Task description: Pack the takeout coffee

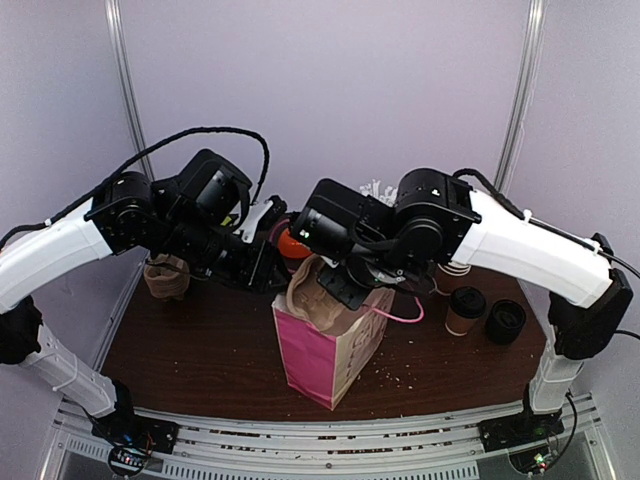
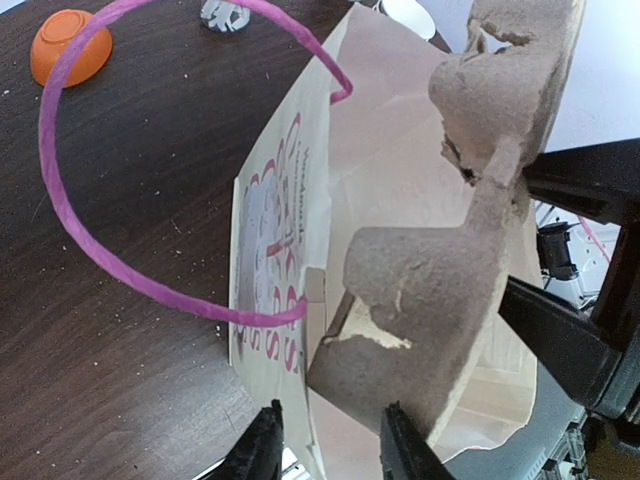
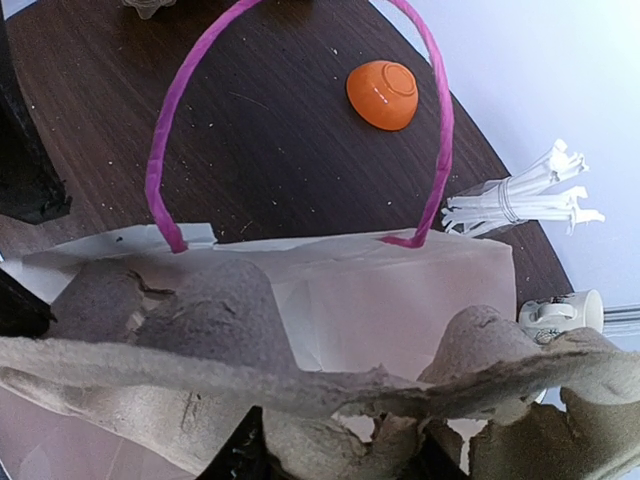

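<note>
Right gripper [image 3: 335, 458] clamped on pulp cup carrier [image 2: 420, 300] at the mouth of pink paper bag [image 1: 320, 355], left gripper [image 2: 330, 445] astride the bag's wall, grip indeterminate, takeout coffee [image 1: 465, 310] upright on table [image 1: 200, 350], right of the bag, beside black lid stack [image 1: 505, 322].

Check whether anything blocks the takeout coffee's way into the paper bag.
Yes. A pulp cup carrier fills the paper bag's mouth, held there by the right gripper; the takeout coffee stands on the table beside it.
</note>
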{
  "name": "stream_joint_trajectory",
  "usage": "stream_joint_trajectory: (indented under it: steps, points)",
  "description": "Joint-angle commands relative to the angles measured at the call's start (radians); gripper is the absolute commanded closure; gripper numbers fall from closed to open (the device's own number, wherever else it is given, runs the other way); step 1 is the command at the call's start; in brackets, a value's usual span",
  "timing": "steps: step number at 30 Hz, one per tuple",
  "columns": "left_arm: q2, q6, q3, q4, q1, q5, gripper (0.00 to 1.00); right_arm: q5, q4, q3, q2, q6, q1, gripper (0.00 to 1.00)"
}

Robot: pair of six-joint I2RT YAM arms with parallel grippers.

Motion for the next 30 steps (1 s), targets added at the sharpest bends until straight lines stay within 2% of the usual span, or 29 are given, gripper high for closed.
stream_joint_trajectory:
  steps: [1, 9, 22, 30]
  points:
    - [0.002, 0.014, 0.014, 0.043, -0.005, 0.021, 0.63, -0.026, 0.056, -0.04, -0.03, 0.002, -0.006, 0.62]
    - [-0.008, 0.001, 0.015, 0.043, -0.005, 0.007, 0.63, -0.119, 0.049, -0.136, -0.072, 0.036, -0.006, 0.62]
    - [-0.033, -0.005, 0.0, 0.051, -0.005, -0.004, 0.57, -0.191, 0.018, -0.142, -0.036, 0.062, -0.034, 0.62]
    - [-0.051, -0.003, -0.011, 0.058, -0.005, -0.06, 0.58, -0.234, -0.028, -0.111, -0.031, 0.091, -0.043, 0.62]
